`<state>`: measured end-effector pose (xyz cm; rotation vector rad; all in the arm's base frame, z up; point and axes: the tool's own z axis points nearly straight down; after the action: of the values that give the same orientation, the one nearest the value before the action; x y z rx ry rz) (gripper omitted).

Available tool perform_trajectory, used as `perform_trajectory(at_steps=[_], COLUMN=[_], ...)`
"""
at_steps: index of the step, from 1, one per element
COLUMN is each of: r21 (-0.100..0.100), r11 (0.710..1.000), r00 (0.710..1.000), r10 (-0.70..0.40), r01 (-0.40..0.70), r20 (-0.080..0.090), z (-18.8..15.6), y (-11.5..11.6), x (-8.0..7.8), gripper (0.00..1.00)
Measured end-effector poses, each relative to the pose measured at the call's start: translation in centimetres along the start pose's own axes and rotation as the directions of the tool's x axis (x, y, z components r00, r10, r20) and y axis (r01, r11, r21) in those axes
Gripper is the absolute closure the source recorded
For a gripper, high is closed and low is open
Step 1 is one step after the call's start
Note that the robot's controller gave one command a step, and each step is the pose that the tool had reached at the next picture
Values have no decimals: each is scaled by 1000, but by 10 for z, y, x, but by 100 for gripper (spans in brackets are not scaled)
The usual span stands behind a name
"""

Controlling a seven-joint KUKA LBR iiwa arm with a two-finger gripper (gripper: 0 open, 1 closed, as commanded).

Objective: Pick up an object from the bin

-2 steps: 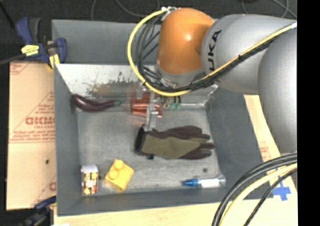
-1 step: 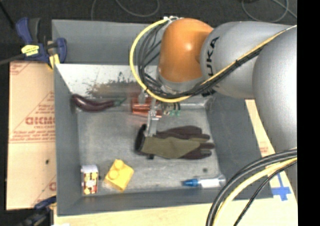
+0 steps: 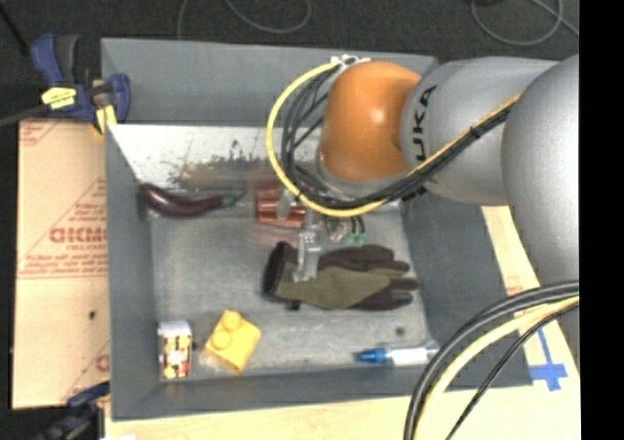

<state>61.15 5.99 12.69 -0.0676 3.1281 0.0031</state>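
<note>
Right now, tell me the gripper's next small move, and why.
Probably lower straight down a little: the gripper hangs over the cuff end of the olive and black glove in the middle of the bin, the nearest thing below it.

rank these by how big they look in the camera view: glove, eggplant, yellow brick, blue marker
1. Olive glove, clearly the largest.
2. Purple eggplant.
3. Yellow brick.
4. Blue-capped marker, longer than the brick but far thinner.

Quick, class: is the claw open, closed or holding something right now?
Claw: cannot be told; it is over the cuff end of the olive-and-black glove.
</note>
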Motion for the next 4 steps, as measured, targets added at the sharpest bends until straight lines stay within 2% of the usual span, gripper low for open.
perform_trajectory(at_steps=[1,2,3,4], r21=[0,1,1,0], r11=[978,941,993,993], r00=[978,941,993,993], r10=[-210,-338,121,122], r01=[210,338,-121,-122], r20=[-8,-2,-4,-4], z=[20,35,55,55], y=[-14,-15,-34,-34], x=[6,10,8,8], gripper=[0,0,100,100])
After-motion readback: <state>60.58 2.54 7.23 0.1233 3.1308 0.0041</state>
